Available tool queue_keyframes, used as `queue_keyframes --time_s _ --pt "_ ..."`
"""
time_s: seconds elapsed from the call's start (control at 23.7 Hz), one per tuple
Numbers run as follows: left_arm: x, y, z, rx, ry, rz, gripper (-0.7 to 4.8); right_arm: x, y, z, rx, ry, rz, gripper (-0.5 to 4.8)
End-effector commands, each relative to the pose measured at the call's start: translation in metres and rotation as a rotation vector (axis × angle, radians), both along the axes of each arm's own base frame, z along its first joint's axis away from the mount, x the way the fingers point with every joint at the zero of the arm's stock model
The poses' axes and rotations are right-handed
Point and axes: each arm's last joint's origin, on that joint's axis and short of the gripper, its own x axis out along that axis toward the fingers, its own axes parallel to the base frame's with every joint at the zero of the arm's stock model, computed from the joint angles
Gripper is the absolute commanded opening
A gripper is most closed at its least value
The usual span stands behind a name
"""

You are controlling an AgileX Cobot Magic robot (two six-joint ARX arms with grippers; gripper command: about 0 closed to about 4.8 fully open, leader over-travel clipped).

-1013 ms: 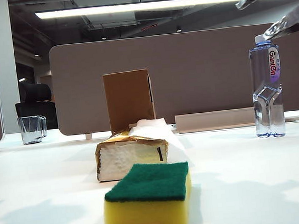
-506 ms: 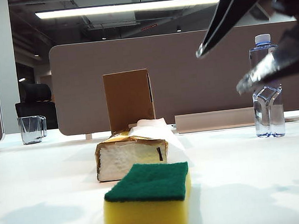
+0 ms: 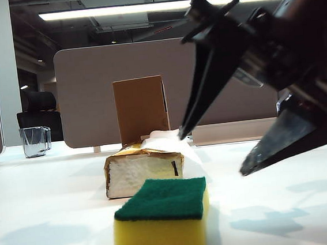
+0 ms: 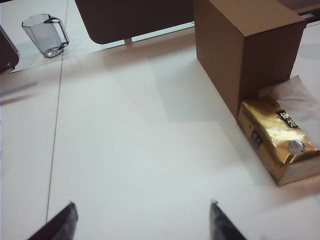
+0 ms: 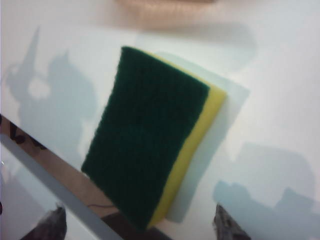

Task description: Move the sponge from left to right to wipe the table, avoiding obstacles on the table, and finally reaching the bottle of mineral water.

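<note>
Lying flat on the white counter (image 3: 50, 214), green side up, the sponge (image 3: 163, 221) sits just in front of the gold tissue pack (image 3: 143, 169), with the brown cardboard box (image 3: 141, 108) upright behind. Right gripper (image 3: 213, 155) hangs above and right of the sponge, fingers spread wide, empty. Left gripper (image 4: 141, 222) hovers over bare counter, fingers apart, holding nothing.

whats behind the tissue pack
In the exterior view, the upright brown cardboard box stands directly behind the tissue pack; the left wrist view shows them right up against each other. The pack covers the box's lower edge. The open right gripper hides things further right.
</note>
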Motion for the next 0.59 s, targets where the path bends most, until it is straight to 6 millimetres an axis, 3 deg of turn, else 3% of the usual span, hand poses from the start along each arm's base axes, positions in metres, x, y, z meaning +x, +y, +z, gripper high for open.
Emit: queue_keyframes --time_s 0.04,0.59 --pt "-0.001 0.0 0.002 -0.015 -0.011 -0.008 3.41 0.007 0.008 -0.001 0.037 -0.026 -0.028 3.82" --pt "-0.002 0.001 0.002 -0.017 -0.015 -0.011 3.41 0.005 0.03 -0.026 -0.041 0.008 -0.062 3.77"
